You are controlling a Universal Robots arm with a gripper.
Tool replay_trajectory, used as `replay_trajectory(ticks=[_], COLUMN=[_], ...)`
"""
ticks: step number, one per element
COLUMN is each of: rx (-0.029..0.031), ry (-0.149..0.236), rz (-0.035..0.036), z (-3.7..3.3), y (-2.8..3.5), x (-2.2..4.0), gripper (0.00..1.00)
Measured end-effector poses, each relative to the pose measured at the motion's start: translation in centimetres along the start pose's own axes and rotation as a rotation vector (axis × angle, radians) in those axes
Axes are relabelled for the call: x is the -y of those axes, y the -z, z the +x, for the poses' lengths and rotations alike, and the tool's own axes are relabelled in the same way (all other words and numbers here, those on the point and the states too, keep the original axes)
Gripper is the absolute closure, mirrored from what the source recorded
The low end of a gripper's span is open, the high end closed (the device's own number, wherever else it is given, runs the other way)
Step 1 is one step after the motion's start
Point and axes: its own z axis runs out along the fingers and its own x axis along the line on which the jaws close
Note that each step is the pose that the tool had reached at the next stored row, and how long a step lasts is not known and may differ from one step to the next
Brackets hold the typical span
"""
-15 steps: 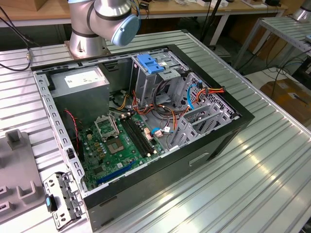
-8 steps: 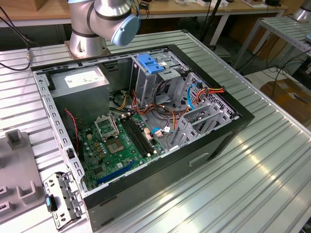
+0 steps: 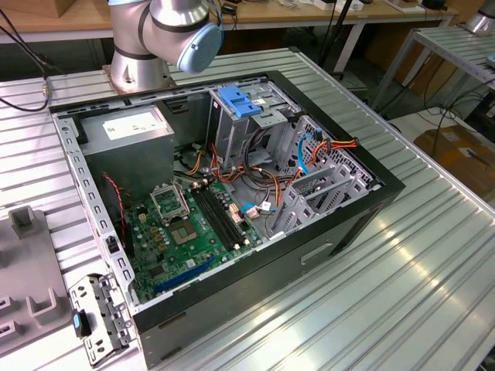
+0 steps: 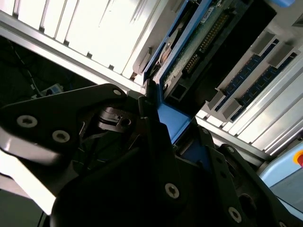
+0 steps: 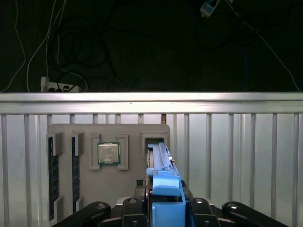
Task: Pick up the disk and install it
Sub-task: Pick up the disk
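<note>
Blue side rails mark the disk (image 5: 160,161), seen edge-on in the first wrist view. It stands on its short end in a slot of the grey holder tray (image 5: 109,194). In the second wrist view the disk (image 4: 191,47) shows its green circuit-board face and a blue rail.

End effector (image 5: 165,201): dark fingers sit tight on either side of the blue rail, so it reads as pinching the disk. In the second wrist view one finger lies against the blue edge at the end effector (image 4: 175,122). Whether the disk is lifted clear of the slot floor: cannot tell.

Same tray holds a processor chip (image 5: 108,153) in a square pocket just beside the disk slot, and memory sticks (image 5: 54,175) further over. The tray rests on the ribbed aluminium worktop (image 5: 236,156).

Exterior view: open computer case (image 3: 348,226) lies on the worktop, motherboard exposed. The metal drive cage (image 3: 255,124), with its blue tab (image 3: 236,100), stands at the far side, near the arm's base (image 3: 135,66). No disk visible in it.

Progress, as judged: grasp made at the tray, pick-up at its start. Carrying to the case and seating the disk are not yet done.
</note>
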Motion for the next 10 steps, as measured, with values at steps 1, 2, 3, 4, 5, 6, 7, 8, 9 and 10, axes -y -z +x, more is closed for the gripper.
replay_trajectory(ticks=[1,2,3,4,5,6,7,8,9,10], rx=[0.0000,0.0000,0.0000,0.0000,0.0000,0.0000,0.0000,0.0000,0.0000,0.0000], ry=[0.000,0.000,0.000,0.000,0.000,0.000,0.000,0.000,0.000,0.000], rz=[0.0000,0.0000,0.0000,-0.0001,-0.0001,0.0000,0.0000,0.0000,0.0000,0.0000], z=[0.00,0.00,0.00,0.00,0.00,0.00,0.00,0.00,0.00,0.00], y=[0.07,0.12,0.17,0.24,0.30,0.36,0.42,0.52,0.60,0.68], x=[0.00,0.00,0.00,0.01,0.01,0.01,0.01,0.01,0.01,0.01], gripper=[0.63,0.63,0.63,0.63,0.63,0.63,0.63,0.63,0.63,0.63])
